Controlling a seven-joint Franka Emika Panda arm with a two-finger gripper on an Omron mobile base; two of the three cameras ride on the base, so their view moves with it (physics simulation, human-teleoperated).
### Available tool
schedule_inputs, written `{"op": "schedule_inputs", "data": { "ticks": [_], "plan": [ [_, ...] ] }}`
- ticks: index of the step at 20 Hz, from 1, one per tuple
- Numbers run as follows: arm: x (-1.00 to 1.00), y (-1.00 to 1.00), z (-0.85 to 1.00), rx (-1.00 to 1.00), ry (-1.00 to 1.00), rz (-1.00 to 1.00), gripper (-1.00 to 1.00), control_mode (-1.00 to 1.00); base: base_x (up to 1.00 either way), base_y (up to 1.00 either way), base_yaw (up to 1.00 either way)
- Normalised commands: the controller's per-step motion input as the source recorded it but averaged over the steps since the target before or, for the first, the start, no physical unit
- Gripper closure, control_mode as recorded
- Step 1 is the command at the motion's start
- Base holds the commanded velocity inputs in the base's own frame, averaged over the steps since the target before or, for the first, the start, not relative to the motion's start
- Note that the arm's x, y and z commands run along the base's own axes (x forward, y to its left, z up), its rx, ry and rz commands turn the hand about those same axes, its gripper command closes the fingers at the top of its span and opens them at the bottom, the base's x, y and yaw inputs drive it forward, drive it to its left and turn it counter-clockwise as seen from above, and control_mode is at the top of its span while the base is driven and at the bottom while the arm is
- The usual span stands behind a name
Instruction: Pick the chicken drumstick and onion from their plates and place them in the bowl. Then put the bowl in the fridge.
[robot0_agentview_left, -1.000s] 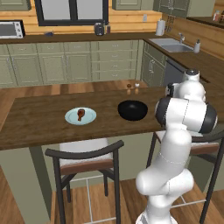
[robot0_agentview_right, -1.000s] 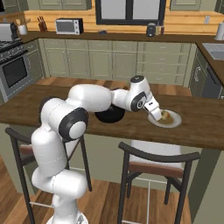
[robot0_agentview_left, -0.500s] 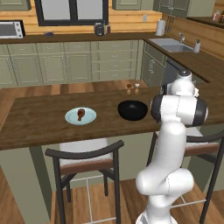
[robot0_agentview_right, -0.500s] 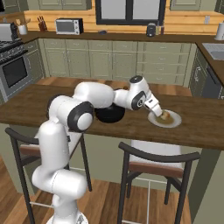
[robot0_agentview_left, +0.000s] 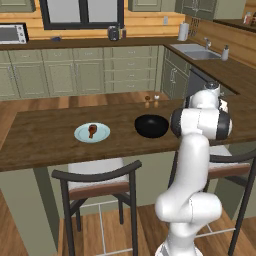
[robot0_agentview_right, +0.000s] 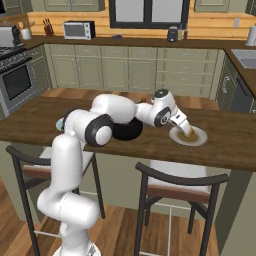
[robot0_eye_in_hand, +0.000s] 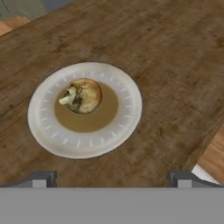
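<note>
Hand view looks down on the onion (robot0_eye_in_hand: 83, 95), sitting a little off centre on a pale plate (robot0_eye_in_hand: 127, 118) with a brown middle, on the wooden counter (robot0_eye_in_hand: 175, 65). The two fingertips (robot0_eye_in_hand: 41, 178) stand far apart at the bottom edge, jaws spread wide, nothing between them and nothing held.

Over to the right base view: the gripper (robot0_agentview_right: 186, 129) hangs just above that plate (robot0_agentview_right: 200, 137), angled down at the onion (robot0_agentview_right: 186, 134), arm stretched across the counter (robot0_agentview_right: 230, 145). The black bowl (robot0_agentview_right: 125, 132) sits just left of the plate, partly behind the arm.

Left base view now: the drumstick (robot0_agentview_left: 92, 130) lies on the blue plate (robot0_agentview_left: 82, 135), left of the bowl (robot0_agentview_left: 151, 126) and well apart from it. The bowl is upright. Two small shakers (robot0_agentview_left: 151, 101) stand at the far edge of the counter (robot0_agentview_left: 45, 145) behind the bowl. Two stools (robot0_agentview_left: 97, 180) are tucked in on the near side.
</note>
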Motion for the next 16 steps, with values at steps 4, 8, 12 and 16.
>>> {"op": "schedule_inputs", "data": {
  "ticks": [4, 8, 12, 16],
  "plan": [
    [0.22, -0.02, -0.29, -0.01, 0.00, 0.06, -1.00, -1.00, 0.00, 0.00, 0.00],
    [0.31, 0.00, -0.24, 0.00, 0.00, 0.05, -1.00, -1.00, 0.00, 0.00, 0.00],
    [0.15, -0.03, -0.04, -0.01, 0.00, 0.04, -1.00, -1.00, 0.00, 0.00, 0.00],
    [0.06, -0.17, 0.00, -0.06, 0.00, 0.00, -1.00, -1.00, 0.00, 0.00, 0.00]
  ]
}}
